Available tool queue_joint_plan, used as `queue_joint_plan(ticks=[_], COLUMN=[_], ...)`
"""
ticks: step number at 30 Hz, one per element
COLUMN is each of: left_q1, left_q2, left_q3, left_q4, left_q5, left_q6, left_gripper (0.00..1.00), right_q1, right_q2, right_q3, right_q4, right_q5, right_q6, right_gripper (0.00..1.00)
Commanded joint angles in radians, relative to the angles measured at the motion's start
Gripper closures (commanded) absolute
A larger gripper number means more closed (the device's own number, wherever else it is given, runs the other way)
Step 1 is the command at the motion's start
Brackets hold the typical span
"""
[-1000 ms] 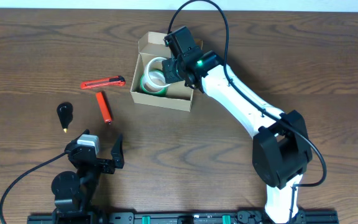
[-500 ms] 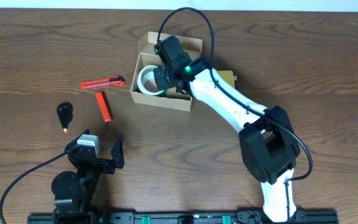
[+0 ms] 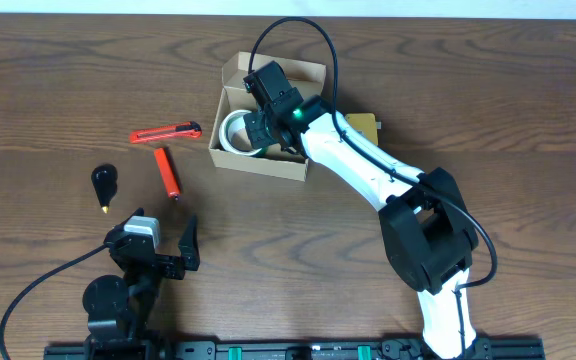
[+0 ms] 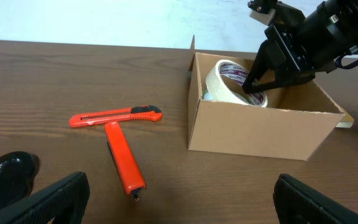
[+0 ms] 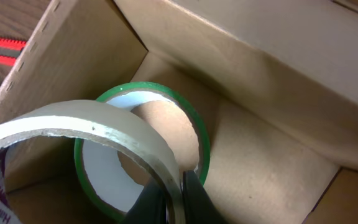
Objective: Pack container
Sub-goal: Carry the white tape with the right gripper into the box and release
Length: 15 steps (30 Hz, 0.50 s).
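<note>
The tan cardboard container stands open at the table's far middle, its flap lid folded back. My right gripper is inside it, shut on a clear tape roll, pinching its wall between the fingers. The roll tilts over a green tape roll lying on the container floor. From the left wrist view the clear roll pokes above the container wall. My left gripper is open and empty near the front edge.
A red box cutter, an orange marker and a small black knob-shaped tool lie left of the container. The cutter and marker also show in the left wrist view. An olive object lies right of the container.
My right gripper has moved left and down into the container with the clear tape roll. The left arm has not moved.
</note>
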Motion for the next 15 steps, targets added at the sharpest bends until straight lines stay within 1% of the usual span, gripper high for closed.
queue_joint_plan(ticks=[1, 2, 5, 8, 11, 15], left_q1=[0.006, 0.006, 0.006, 0.006, 0.006, 0.006], left_q2=[-0.006, -0.006, -0.006, -0.006, -0.006, -0.006], left_q3=[-0.025, -0.025, -0.025, -0.025, -0.025, -0.025], left_q4=[-0.004, -0.004, -0.004, -0.004, -0.004, -0.004], left_q5=[-0.004, -0.004, -0.003, -0.003, -0.003, -0.003], left_q6=[0.016, 0.016, 0.017, 0.016, 0.017, 0.016], left_gripper=[0.05, 0.05, 0.05, 0.05, 0.05, 0.05], right_q1=[0.005, 0.005, 0.005, 0.005, 0.005, -0.004], right_q2=[0.013, 0.013, 0.013, 0.013, 0.012, -0.008], right_q3=[0.009, 0.009, 0.009, 0.009, 0.009, 0.057], right_q4=[0.001, 0.001, 0.001, 0.001, 0.002, -0.051], right_q5=[0.013, 0.013, 0.013, 0.013, 0.013, 0.013], right_q6=[-0.035, -0.035, -0.036, -0.036, -0.054, -0.069], right_gripper=[0.82, 0.80, 0.67, 0.62, 0.52, 0.49])
